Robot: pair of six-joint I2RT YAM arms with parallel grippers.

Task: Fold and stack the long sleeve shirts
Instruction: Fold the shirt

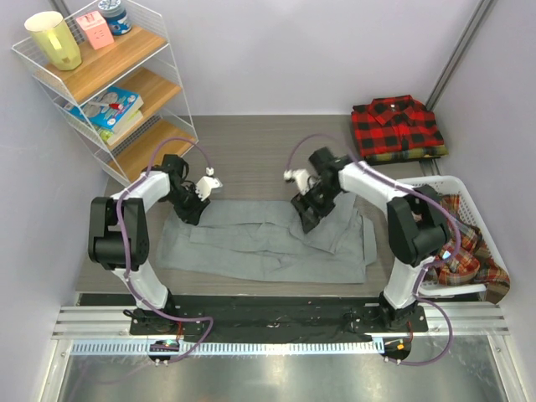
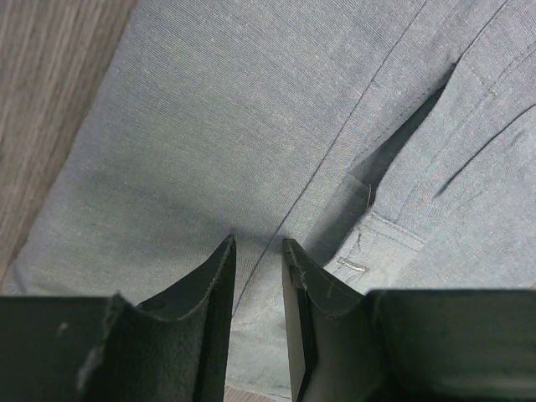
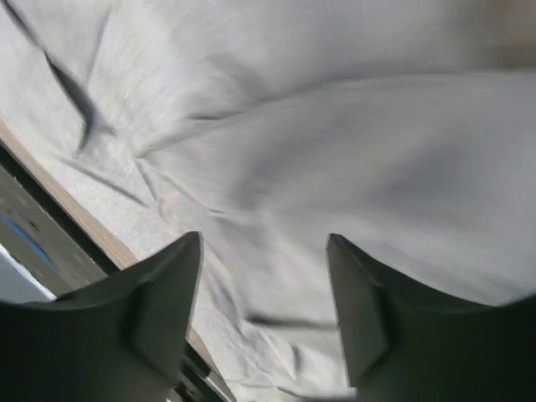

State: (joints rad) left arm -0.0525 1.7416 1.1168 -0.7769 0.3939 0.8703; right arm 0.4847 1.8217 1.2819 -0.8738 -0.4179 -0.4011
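Left hand (image 2: 258,244) angles down, perhaps pinching the grey shirt (image 1: 268,247); right hand (image 3: 264,243) hovers spread.

From above, the light is bright and even. The grey shirt (image 1: 268,251) has only soft, small shadows on it. The metal plate (image 1: 268,377) nearer to me than the shirt shines with glare. My left wrist view of the shirt is dimmer but sharp, with one dark shadow under a fold. My right wrist view of it is smeary, blurry and washed pale.
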